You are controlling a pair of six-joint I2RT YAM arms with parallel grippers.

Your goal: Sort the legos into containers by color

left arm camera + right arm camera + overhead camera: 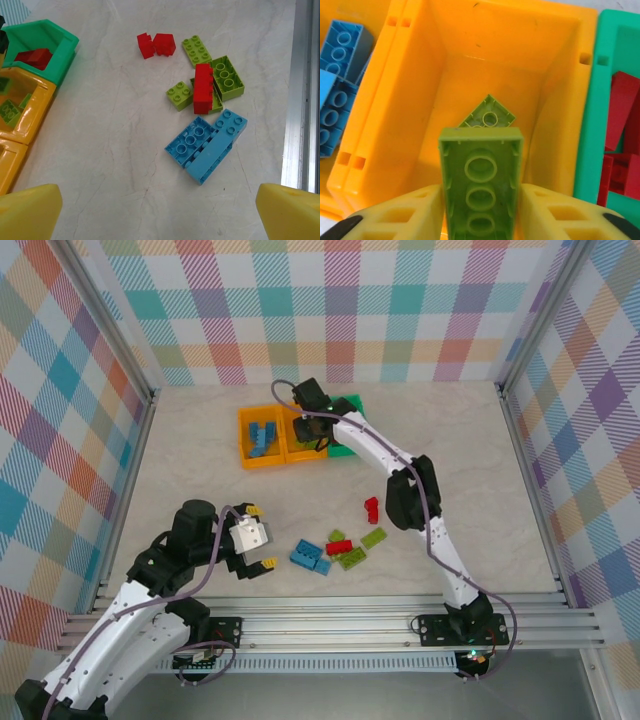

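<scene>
My right gripper is letting go of a lime green lego, underside up, over the middle orange container, where another lime lego lies. The left orange container holds blue legos. Red legos lie in the green container. My left gripper is open above bare table, just short of the loose pile: three blue legos, a red lego, lime legos and a red pair.
The loose pile lies mid-table, between both arms. The right arm stretches diagonally over the table to the containers at the back. A metal rail borders the table on the near side. Checked walls close in the workspace.
</scene>
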